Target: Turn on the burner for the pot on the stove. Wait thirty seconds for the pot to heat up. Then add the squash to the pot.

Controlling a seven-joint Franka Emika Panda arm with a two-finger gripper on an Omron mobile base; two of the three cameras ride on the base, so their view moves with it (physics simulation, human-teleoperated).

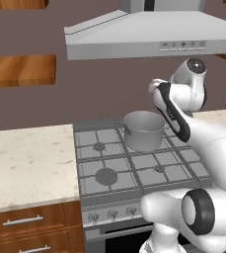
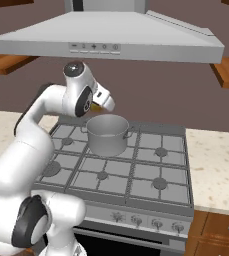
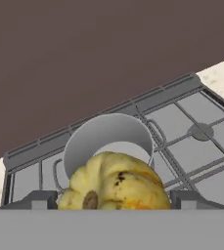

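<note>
gripper (image 3: 114, 205): clamped on the squash, a finger on each side
squash (image 3: 114, 184): lumpy yellow thing lying wide across the fingers – dark stem dimple faces the hand camera
pot (image 2: 107, 134): upright, open mouth up, on the stove's back row, just below and beyond the squash
stove (image 2: 151, 172): grates run off toward the brown wall

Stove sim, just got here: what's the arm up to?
The arm is carrying the squash toward the pot on the stove. In the hand view the squash sits between the fingers, with the open, empty-looking pot just beyond it. From the right base view the gripper hangs beside the pot's rim, up and to the left, not yet over the opening. The squash is not in the pot yet. Whether the burner is lit can't be seen.
</note>
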